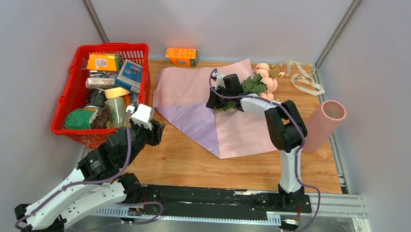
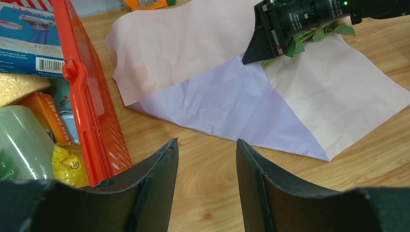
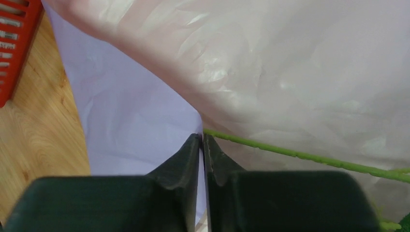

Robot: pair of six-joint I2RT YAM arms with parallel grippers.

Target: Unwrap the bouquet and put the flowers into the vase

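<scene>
Your right end effector has its jaws pressed almost together, and they look to be nipping the edge of the folded-over paper, just in front of a green stem. That stem is the relation to watch. It runs straight out from the fingertips and away to their right, but you hold the paper, not the flowers. The blooms lie past the end effector toward the far right, on the partly opened paper sheet on the tabletop.

The vase stands at the right edge of the tabletop, well apart from the blooms and nearer this arm's base. From above I cannot tell whether it is upright or leaning.

Your left end effector is spread and holds nothing. It hangs near the red basket, the farther arm from both stems and vase.
</scene>
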